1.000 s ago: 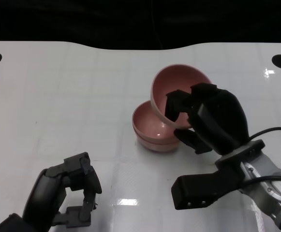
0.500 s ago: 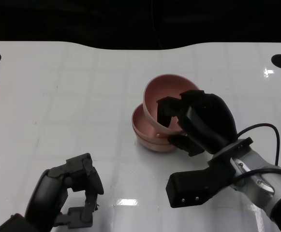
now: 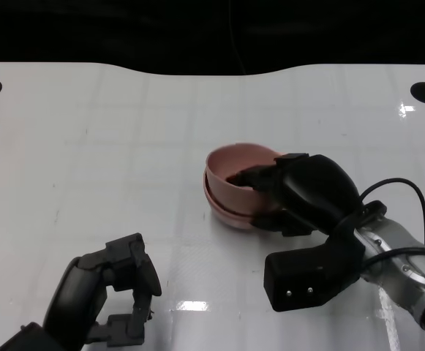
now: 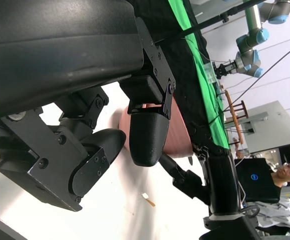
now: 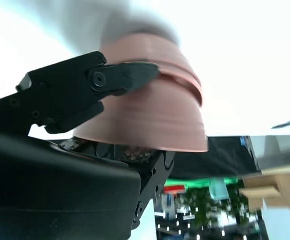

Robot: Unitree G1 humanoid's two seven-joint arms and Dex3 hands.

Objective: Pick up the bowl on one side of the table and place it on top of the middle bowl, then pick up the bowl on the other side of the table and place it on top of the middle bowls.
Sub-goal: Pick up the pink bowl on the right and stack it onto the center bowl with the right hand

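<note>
pink bowl (image 3: pixel 230 183) | right hand (image 3: pixel 307 194) releases rim | fingers (image 3: pixel 252 178) inside

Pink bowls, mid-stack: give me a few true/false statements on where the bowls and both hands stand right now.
1. The right hand is releasing the top pink bowl. True.
2. That bowl sits over the stacked bowls at mid-table. True.
3. The left hand holds a bowl. False: it holds nothing, low near the table's front edge.
4. A pink bowl waits alone at the table's left. False: none shows there.
</note>
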